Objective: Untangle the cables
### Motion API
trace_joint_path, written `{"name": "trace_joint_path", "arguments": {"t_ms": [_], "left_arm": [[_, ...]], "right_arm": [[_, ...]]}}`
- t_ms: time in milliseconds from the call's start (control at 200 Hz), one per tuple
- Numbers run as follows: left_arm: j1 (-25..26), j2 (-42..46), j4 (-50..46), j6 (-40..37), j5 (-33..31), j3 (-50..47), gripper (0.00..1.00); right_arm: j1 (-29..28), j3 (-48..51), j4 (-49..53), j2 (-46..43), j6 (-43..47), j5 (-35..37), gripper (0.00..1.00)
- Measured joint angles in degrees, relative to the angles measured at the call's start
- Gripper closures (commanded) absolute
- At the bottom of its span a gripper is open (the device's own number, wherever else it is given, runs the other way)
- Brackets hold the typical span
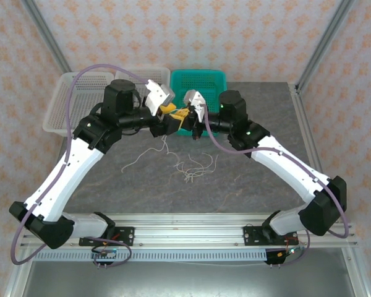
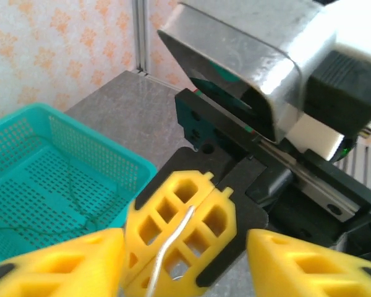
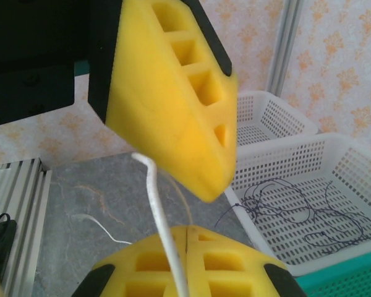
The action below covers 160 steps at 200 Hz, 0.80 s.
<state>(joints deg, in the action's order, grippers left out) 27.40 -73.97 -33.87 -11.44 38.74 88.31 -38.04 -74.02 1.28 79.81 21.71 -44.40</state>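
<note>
Two robot arms meet in mid-air above a grey table (image 1: 269, 117), just in front of a teal basket (image 1: 198, 75). The right gripper (image 1: 188, 115) has its yellow fingers (image 3: 142, 272) pressed together on a white cable (image 3: 163, 229), which rises out of the seam between them and bends over at the top. The left gripper (image 1: 167, 111) faces it with its jaws spread. One of its fingers (image 2: 55, 266) lies close against the side of the right arm's closed pair, and the other (image 2: 309, 266) stands a little apart on the far side, so they bracket the pinched cable without clamping it.

The remaining cables are scattered. A loose tangle of pale strands (image 1: 195, 168) lies on the table below the two grippers, with further thin strands trailing off to the left and right of it. A thin green cable (image 2: 74, 207) lies in curves on the floor of the teal basket. A dark cable (image 3: 297, 207) lies in open loops inside a white basket (image 3: 284, 162) right beside the teal one — a second white basket (image 3: 266, 114) sits to the left of it. Another pale strand (image 3: 102, 228) rests on the table surface, as seen from the right wrist.
</note>
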Motion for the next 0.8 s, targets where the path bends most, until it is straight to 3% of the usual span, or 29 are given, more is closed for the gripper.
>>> {"name": "trace_joint_path", "arguments": {"t_ms": [115,295,345,415,485,666,801], "left_arm": [[0.83,0.46,1.09,0.39,1.55,-0.74,1.00],[0.85,1.25,2.05,0.00,1.25,-1.57,1.00],[0.37,1.55,2.56,0.48,0.57,-1.81,1.00],[-1.03,1.75,3.74,1.62,-0.79,-1.81,1.00],[-2.54,2.14,4.98,3.04,-3.15,-1.68,1.00],[-4.70,0.90,3.93,4.48,-12.81,6.45,1.00],[-5.68,-0.44,3.96,3.56,-21.97,13.29,1.00]], "right_arm": [[0.31,-0.11,-0.44,0.28,-0.07,0.39,1.00],[0.24,0.09,-1.33,0.37,0.00,1.81,1.00],[0.07,0.50,-2.01,0.31,0.02,2.25,0.88],[-0.46,1.53,-2.54,-0.11,-0.02,2.86,0.53],[-0.81,3.41,-2.97,-1.14,0.20,3.56,0.30],[-0.92,10.73,-4.96,-6.82,-1.01,6.84,0.08],[-0.92,15.30,-7.85,-12.37,-3.72,11.80,0.01]]}}
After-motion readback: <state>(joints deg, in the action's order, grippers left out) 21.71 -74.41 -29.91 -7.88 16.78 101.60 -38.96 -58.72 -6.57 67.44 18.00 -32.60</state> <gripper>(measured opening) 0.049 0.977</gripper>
